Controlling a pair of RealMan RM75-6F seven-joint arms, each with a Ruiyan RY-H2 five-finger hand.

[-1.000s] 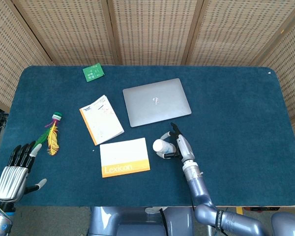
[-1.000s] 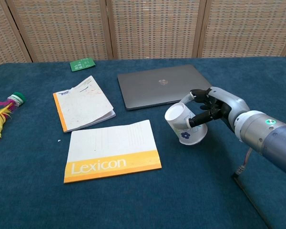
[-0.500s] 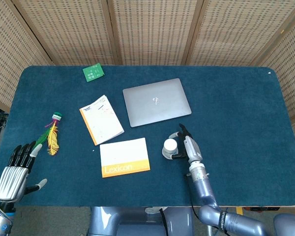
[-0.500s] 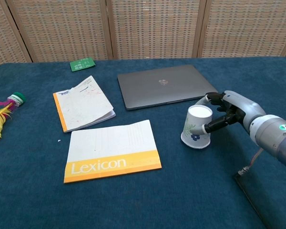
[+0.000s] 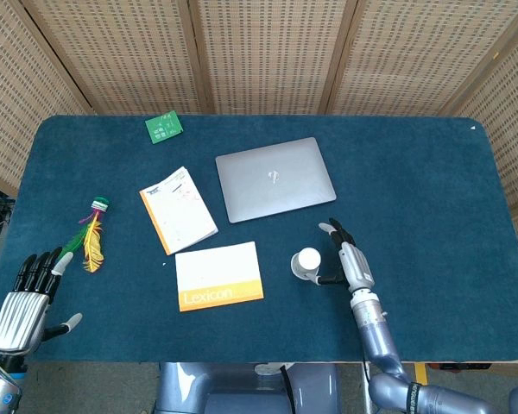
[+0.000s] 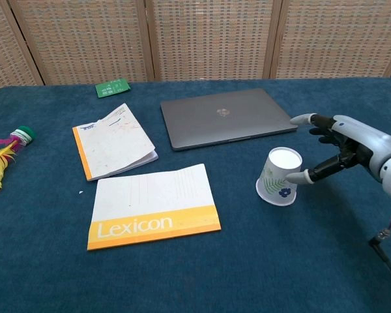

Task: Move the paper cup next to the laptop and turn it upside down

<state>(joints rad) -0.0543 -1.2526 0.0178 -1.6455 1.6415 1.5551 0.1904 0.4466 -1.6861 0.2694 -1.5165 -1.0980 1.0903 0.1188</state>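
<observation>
The white paper cup, printed with leaves and a blue flower, stands upside down on the blue cloth just in front of the closed grey laptop, near its right front corner. My right hand is just to the right of the cup with its fingers spread and nothing in it. Its thumb tip is at the cup's side, and I cannot tell whether it touches. My left hand rests open at the table's front left corner, seen only in the head view.
A yellow-edged "Lexicon" booklet lies left of the cup, with an orange-edged notebook behind it. A feather shuttlecock lies far left, and a green card lies at the back.
The right hand tipped the cup fully upside down, set it on the cloth, let go and drew back to the right. The left hand has not moved.
</observation>
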